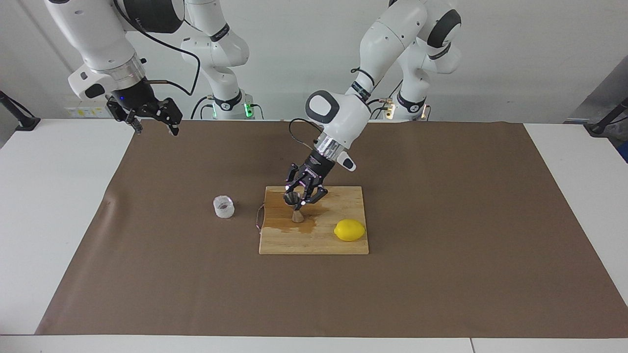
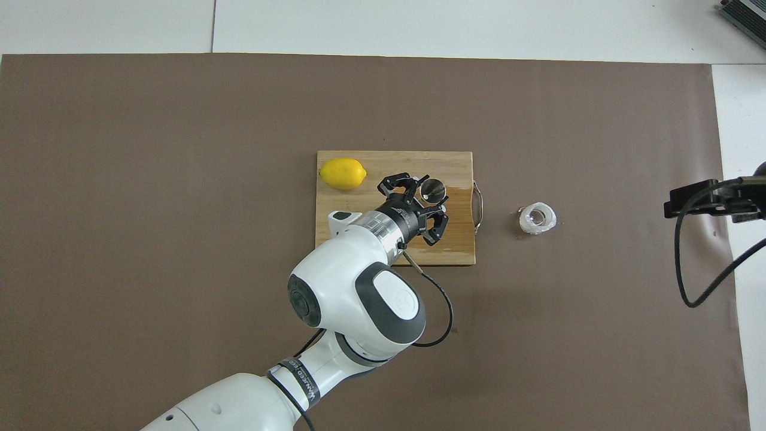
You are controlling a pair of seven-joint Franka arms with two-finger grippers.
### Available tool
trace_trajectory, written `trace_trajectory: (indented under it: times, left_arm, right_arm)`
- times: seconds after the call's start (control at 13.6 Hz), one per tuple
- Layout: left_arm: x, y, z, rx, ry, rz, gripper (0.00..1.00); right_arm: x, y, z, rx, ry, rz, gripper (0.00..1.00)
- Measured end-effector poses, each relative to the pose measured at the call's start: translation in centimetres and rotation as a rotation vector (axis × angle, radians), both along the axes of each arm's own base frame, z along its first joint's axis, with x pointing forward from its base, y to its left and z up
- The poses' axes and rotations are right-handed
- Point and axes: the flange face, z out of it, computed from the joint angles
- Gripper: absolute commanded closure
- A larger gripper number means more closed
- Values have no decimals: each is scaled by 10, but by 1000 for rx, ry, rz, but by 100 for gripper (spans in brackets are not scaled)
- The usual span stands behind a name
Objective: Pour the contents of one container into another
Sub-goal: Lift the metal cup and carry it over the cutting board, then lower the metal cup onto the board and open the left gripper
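Gripping jigger upright on board: left gripper.

You are seeing the left gripper covering the jigger's waist in the facing view, so contact there is not readable. Its arm is running off the overhead view's bottom edge. The right gripper is being cut by that view's edge. The clear cup's contents are staying too small to tell.

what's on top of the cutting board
On the cutting board sit a lemon, a wet stain and the steel jigger, gripped by the left tool. The jigger's contents can't be seen.
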Motion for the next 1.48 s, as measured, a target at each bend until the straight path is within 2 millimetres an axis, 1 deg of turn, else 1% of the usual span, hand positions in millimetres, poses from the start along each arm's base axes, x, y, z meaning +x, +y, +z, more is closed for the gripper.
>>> trace_trajectory:
  times: [0.07, 0.44, 0.59, 0.81, 0.89, 0.96, 1.03, 1.11, 1.18, 1.25, 1.48]
  left_arm:
    - [0, 0, 0, 1, 0, 1, 76]
    - [2, 3, -2, 4, 0, 8, 76]
    - [2, 3, -2, 5, 0, 8, 62]
    - [3, 3, -3, 5, 0, 10, 55]
    - [3, 4, -3, 6, 0, 10, 50]
    - [3, 4, -3, 6, 1, 12, 38]
    - [5, 5, -4, 7, 0, 15, 36]
    - [5, 6, -4, 8, 0, 17, 30]
    - [6, 7, -4, 8, 0, 19, 18]
    - [7, 8, -4, 9, 0, 21, 0]
    - [8, 10, -4, 8, 0, 24, 0]
  right_arm:
    - [0, 0, 0, 0, 0, 0, 0]
    - [0, 0, 0, 0, 0, 0, 0]
    - [0, 0, 0, 0, 0, 0, 0]
    - [0, 0, 0, 0, 0, 0, 0]
    - [0, 0, 0, 0, 0, 0, 0]
    - [0, 0, 0, 0, 0, 0, 0]
    - [0, 0, 0, 0, 0, 0, 0]
    - [0, 0, 0, 0, 0, 0, 0]
    - [0, 0, 0, 0, 0, 0, 0]
    - [0, 0, 0, 0, 0, 0, 0]
    - [0, 0, 0, 0, 2, 0, 0]
